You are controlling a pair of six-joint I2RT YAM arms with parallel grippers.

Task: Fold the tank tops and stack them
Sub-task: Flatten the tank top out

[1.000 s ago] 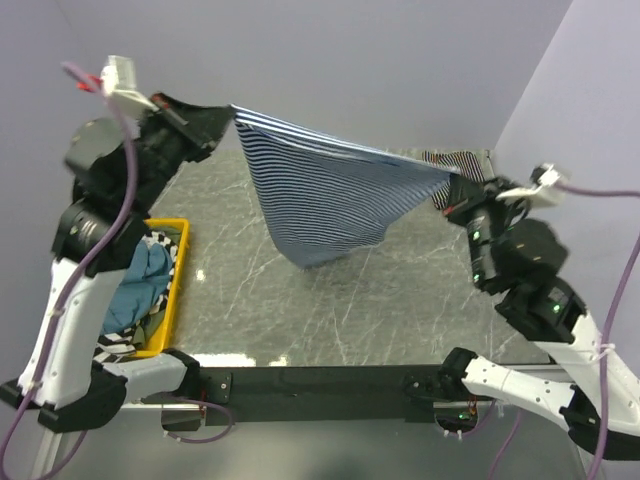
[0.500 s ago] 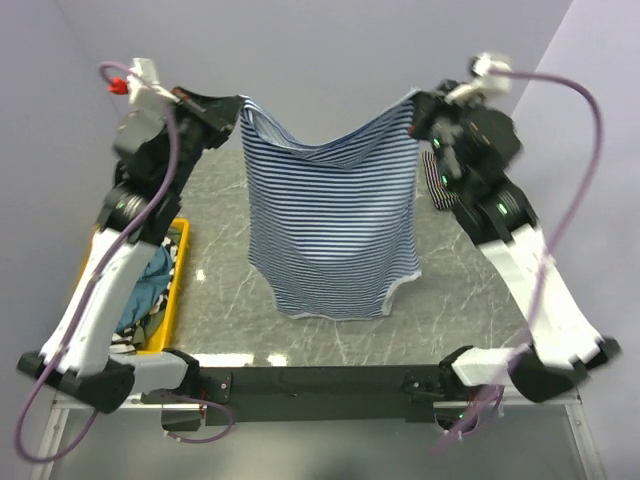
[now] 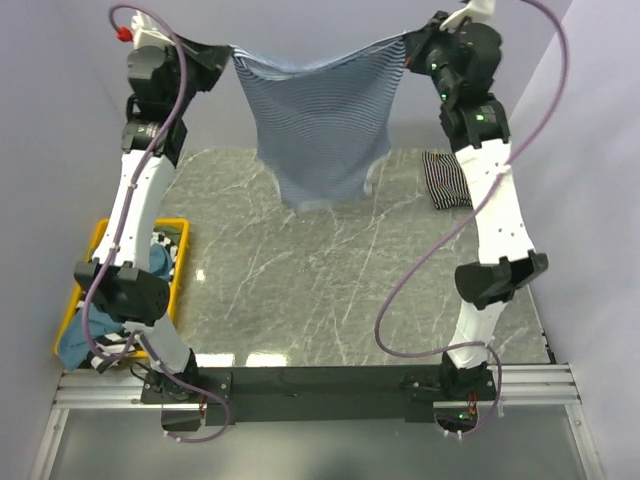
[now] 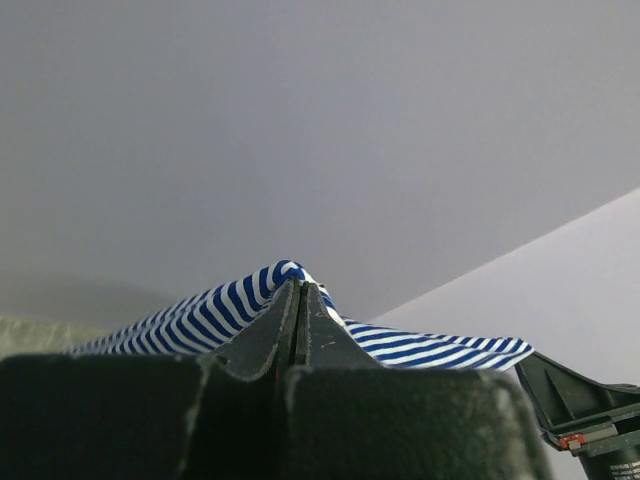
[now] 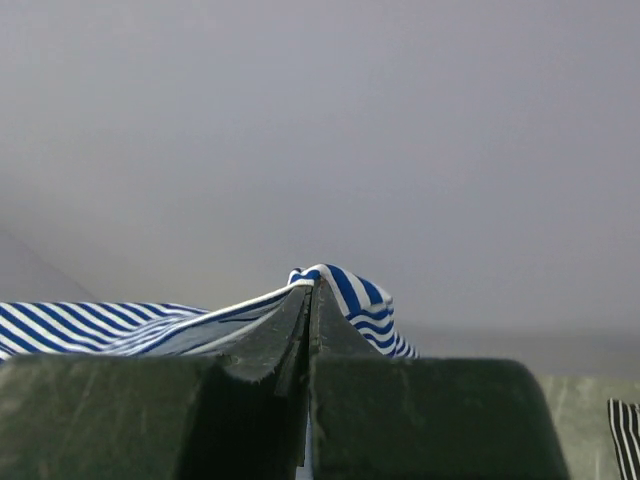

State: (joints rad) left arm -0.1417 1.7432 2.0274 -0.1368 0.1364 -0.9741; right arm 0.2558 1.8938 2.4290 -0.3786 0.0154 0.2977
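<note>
no readable text, no labels, no brands or numbers in any view

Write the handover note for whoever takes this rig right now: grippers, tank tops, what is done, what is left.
Left gripper: shut on one upper corner of the blue-and-white tank top, raised high.
Right gripper: shut on the other upper corner, equally high.
The top hangs spread between them over the far part of the table.
Done: one black-and-white top lies folded at the far right of the table.
Left: lay the blue one down, fold it and stack it there. More clothes wait in the yellow bin on the left.
</note>
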